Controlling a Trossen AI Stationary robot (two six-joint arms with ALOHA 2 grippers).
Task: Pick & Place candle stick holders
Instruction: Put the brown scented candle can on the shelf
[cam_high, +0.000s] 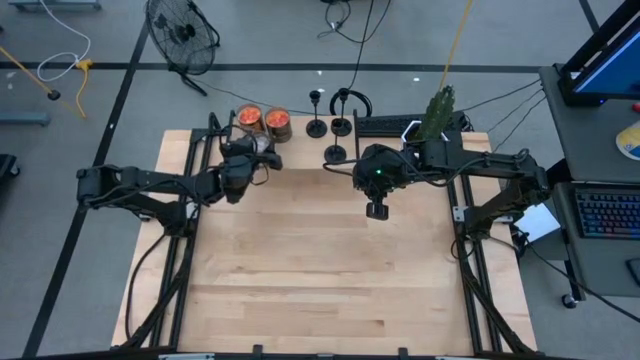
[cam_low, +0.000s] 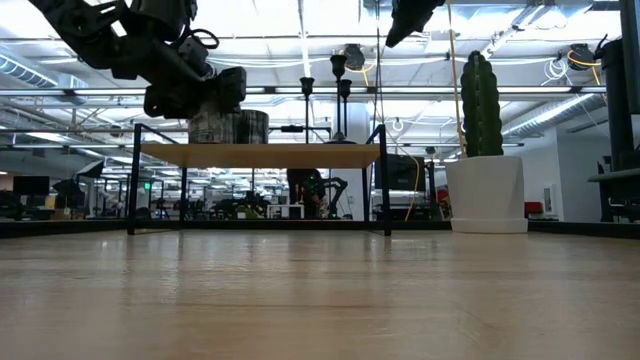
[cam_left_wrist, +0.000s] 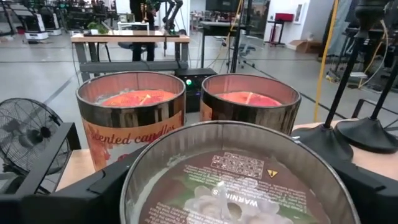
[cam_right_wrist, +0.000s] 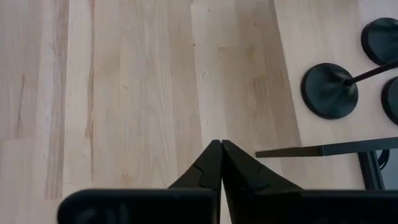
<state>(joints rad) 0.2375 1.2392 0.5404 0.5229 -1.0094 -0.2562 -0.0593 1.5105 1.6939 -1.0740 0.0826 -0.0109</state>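
The right gripper (cam_right_wrist: 221, 163), fingers pressed together and empty, hovers over bare table (cam_high: 320, 280). It should open before descending on the candle stick holders (cam_high: 336, 152) at twelve o'clock (far edge). The left gripper (cam_high: 243, 165) clasps a clear jar (cam_left_wrist: 236, 180).

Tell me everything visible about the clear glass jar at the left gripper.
The clear glass jar is round and wide-mouthed with a silvery-looking rim, and looks empty. A printed label with a white flower and the word WARNING shows at its base. The left gripper has its dark fingers on opposite sides, apparently clamping it. It is close to two glass jars of orange candle near the table's far edge. It is well above the table top.
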